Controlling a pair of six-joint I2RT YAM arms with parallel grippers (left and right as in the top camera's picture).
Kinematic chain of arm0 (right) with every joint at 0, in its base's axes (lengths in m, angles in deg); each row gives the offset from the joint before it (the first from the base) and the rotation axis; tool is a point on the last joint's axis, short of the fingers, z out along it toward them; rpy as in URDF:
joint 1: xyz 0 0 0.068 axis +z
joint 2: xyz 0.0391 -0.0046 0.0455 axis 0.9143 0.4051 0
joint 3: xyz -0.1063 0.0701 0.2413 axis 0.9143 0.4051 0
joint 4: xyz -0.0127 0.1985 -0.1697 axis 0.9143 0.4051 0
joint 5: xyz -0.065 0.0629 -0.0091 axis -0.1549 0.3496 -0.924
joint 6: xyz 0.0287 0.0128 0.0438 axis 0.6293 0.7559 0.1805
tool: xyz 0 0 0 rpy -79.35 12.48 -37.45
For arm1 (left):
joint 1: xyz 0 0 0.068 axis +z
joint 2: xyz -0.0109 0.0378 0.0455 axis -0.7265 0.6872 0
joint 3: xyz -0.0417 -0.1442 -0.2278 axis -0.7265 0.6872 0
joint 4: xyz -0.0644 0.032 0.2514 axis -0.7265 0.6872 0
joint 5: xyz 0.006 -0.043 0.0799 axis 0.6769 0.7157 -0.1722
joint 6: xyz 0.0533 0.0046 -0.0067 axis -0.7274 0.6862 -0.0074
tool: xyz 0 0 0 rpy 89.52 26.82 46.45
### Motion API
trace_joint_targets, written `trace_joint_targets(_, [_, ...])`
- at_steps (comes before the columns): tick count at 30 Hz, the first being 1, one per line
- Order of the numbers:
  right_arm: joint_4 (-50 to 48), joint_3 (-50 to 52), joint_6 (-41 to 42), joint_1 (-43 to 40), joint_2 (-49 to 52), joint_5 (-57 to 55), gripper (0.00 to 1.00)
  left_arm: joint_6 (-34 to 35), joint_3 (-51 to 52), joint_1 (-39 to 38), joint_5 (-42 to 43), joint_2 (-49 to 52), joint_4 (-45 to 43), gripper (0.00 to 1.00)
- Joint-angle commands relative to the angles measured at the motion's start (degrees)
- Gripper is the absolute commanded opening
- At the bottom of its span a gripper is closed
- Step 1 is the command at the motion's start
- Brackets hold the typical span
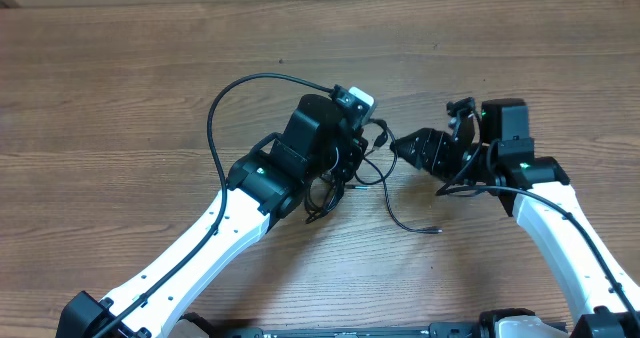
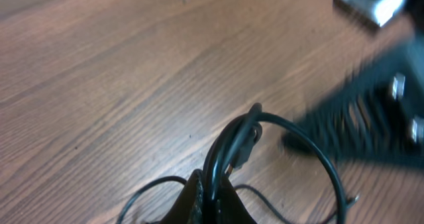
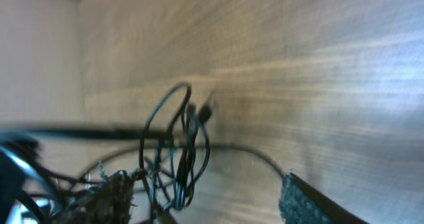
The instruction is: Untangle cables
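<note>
The cables [image 1: 372, 164] are thin black cords bunched at the table's middle, and one strand [image 1: 412, 224] trails toward the front. In the left wrist view my left gripper [image 2: 213, 189] is shut on a few cable strands, which rise out of the jaws into a loop [image 2: 311, 139] with a small plug [image 2: 246, 143]. From overhead the left gripper [image 1: 345, 168] sits under its own wrist. My right gripper [image 1: 398, 146] points left at the bunch. In its wrist view the right gripper [image 3: 204, 184] is open, and the hanging cable loops [image 3: 187, 151] dangle between its fingers, nearer the left one [image 3: 109, 194].
A thicker black wire [image 1: 222, 103] fixed to the left arm arcs over the wooden table [image 1: 120, 88] to the white wrist camera [image 1: 354, 100]. The right arm [image 1: 560, 228] comes in from the front right. The blurred right gripper [image 2: 371, 118] fills the left wrist view's right side.
</note>
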Motion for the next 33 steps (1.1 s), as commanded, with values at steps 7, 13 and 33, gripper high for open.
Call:
trace_joint_targets(7, [-4.1, -1.3, -21.4, -4.0, -0.7, 7.3, 0.74, -7.7, -0.9, -0.4, 10.0, 0.2, 0.0, 0.04])
trace_joint_targets(13, [-4.1, -1.3, -37.9, -3.9, -0.7, 15.3, 0.73, -7.9, -0.9, -0.4, 12.5, 0.2, 0.0, 0.04])
trace_joint_targets(33, [-4.2, -1.3, -53.6, -3.9, -0.7, 25.6, 0.29, -8.2, -0.9, -0.4, 16.7, 0.2, -2.3, 0.04])
